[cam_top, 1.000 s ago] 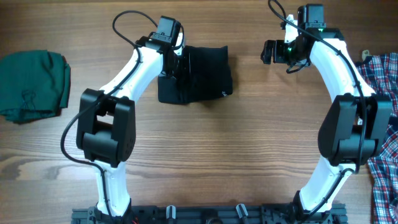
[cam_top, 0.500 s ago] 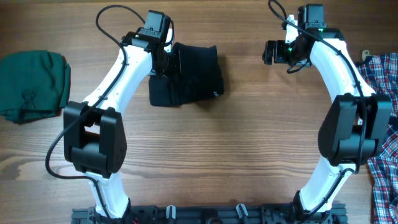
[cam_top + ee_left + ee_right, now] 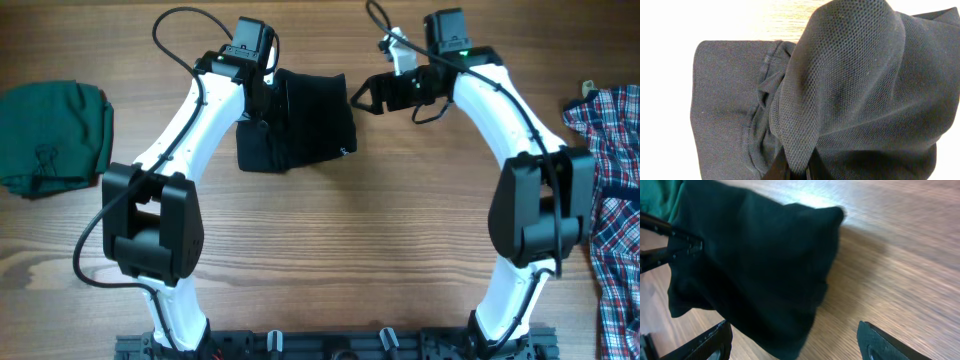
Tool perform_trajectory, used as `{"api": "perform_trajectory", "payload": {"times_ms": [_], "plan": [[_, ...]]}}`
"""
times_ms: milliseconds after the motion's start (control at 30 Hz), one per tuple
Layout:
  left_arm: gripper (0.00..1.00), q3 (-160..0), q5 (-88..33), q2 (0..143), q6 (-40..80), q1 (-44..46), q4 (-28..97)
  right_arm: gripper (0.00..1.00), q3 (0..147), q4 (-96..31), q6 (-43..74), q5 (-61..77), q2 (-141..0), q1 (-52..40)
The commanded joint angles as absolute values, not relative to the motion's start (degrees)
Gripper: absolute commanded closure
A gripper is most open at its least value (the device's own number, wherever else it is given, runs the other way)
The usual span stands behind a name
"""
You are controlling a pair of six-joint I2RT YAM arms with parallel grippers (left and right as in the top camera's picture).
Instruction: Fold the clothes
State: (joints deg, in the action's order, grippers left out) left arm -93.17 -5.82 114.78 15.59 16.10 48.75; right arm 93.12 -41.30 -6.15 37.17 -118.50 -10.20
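Nearly finished, seemingly: black shirt (image 3: 310, 120) bundled compact on the bench (image 3: 330, 230). Grasping its fold with the left tool (image 3: 792, 167); right tool (image 3: 362, 96) released, empty.

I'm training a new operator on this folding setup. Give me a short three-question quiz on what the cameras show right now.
1. True or false: the left gripper is shut on the black shirt.
2. The green garment lies on which arm's side? A left; B right; C between the arms.
3. Fill in: the right gripper is ___, holding nothing.
Key: 1 true; 2 A; 3 open.
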Motion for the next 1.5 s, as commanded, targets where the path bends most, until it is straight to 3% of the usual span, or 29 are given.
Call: {"api": "perform_trajectory", "payload": {"times_ms": [0, 367, 467, 500, 567, 633, 733, 800, 1000, 1367, 1400, 1467], "plan": [[0.96, -93.0, -4.8, 111.1, 15.4, 15.5, 48.8, 0.19, 93.3, -41.1, -7.5, 42.6, -122.6, -10.7], [0.96, -93.0, 0.1, 110.6, 15.5, 15.5, 51.7, 0.19, 93.3, -39.0, -9.1, 52.4, -129.3, -14.1], [0.96, -93.0, 0.6, 110.6, 15.5, 15.5, 51.8, 0.41, 93.3, -37.4, -8.8, 50.5, -130.6, -16.0], [0.96, -92.8, 1.0, 110.6, 15.5, 15.5, 51.8, 0.44, 93.3, -37.3, -8.4, 50.0, -130.6, -16.1], [0.96, -91.0, 1.4, 110.6, 15.5, 15.5, 51.7, 0.64, 93.3, -36.7, -7.2, 48.9, -130.7, -16.2], [0.96, -87.4, 5.2, 110.7, 17.1, 15.5, 51.3, 0.76, 93.3, -36.1, -4.5, 46.6, -130.7, -16.1], [0.96, -83.2, 5.5, 110.7, 17.0, 15.4, 49.1, 0.83, 93.3, -35.5, -3.9, 45.9, -130.7, -16.1], [0.96, -81.1, 6.2, 110.8, 17.0, 14.5, 47.8, 0.96, 93.3, -35.5, -3.7, 45.7, -130.7, -16.0], [0.96, -80.8, 6.1, 113.8, 17.0, 9.5, 47.1, 0.96, 93.3, -36.5, -1.1, 42.8, -130.7, -11.7], [0.96, -80.8, 11.6, 121.2, 16.8, 9.2, 42.0, 0.96, 93.3, -38.9, -3.0, 41.9, -130.7, -9.1], [0.89, -80.8, 11.7, 122.3, 16.7, 8.9, 41.6, 0.95, 93.3, -38.9, -3.0, 41.9, -130.7, -9.1], [0.62, -80.8, 11.7, 122.6, 16.7, 8.4, 41.5, 0.95, 93.3, -38.9, -3.0, 41.6, -130.7, -9.1]]}}
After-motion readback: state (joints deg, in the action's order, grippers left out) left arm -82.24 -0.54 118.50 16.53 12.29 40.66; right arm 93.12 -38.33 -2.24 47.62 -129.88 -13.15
